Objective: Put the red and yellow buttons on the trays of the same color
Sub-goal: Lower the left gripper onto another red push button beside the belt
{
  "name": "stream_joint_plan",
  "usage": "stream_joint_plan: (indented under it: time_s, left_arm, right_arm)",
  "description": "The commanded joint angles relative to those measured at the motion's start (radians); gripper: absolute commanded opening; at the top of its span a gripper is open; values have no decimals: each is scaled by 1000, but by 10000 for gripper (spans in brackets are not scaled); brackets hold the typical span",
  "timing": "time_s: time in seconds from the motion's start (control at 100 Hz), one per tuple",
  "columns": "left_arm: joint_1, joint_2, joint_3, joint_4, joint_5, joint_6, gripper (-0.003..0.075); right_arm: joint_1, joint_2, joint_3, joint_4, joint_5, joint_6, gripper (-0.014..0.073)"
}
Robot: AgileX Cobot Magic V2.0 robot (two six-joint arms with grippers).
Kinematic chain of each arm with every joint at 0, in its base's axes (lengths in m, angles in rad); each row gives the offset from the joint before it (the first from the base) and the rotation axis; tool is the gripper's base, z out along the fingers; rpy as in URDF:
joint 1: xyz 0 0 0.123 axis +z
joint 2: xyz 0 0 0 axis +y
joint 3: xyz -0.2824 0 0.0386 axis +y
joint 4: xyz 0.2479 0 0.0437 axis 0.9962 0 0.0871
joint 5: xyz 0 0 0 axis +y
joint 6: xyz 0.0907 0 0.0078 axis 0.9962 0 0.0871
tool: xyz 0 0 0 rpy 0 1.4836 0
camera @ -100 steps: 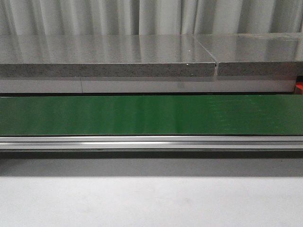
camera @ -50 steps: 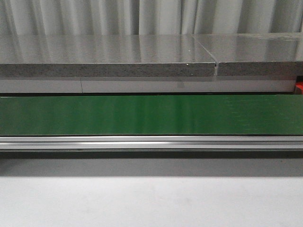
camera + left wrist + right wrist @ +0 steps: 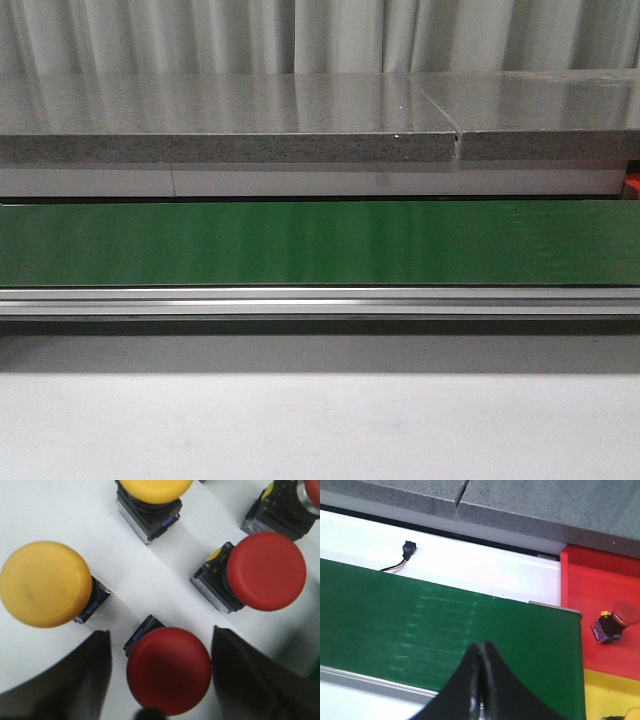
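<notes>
One red button [image 3: 168, 670] sat directly between left gripper [image 3: 160, 672] jaws, spread apart, cap up on white tabletop [image 3: 150, 575]. Right gripper [image 3: 481, 680] jaws pressed together, empty, over green belt [image 3: 395, 625].

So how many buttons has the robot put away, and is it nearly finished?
One red button already lies on the red tray. The left gripper is open around another red button, not yet gripping it. Left over: at least one more red button and two yellow buttons. The right gripper is shut and empty over the green belt. So, not nearly.
</notes>
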Motion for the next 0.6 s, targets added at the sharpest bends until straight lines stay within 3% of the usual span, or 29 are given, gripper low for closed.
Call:
stream_joint_plan:
  time_s: [0.0, 0.15, 0.43, 0.59]
  left_arm:
    - [2, -37, -28, -9, -38, -8, 181]
    - [0, -61, -28, -9, -33, -8, -21]
    - [0, -216, -28, -22, -13, -2, -19]
    - [-21, -316, -38, -78, 16, 94, -19]
  right_arm:
    - [0, -7, -25, 7, -61, -8, -68]
    - [0, -7, -25, 7, -61, -8, -68]
    - [0, -7, -25, 7, -61, -8, -68]
    - [0, -7, -25, 7, -61, -8, -68]
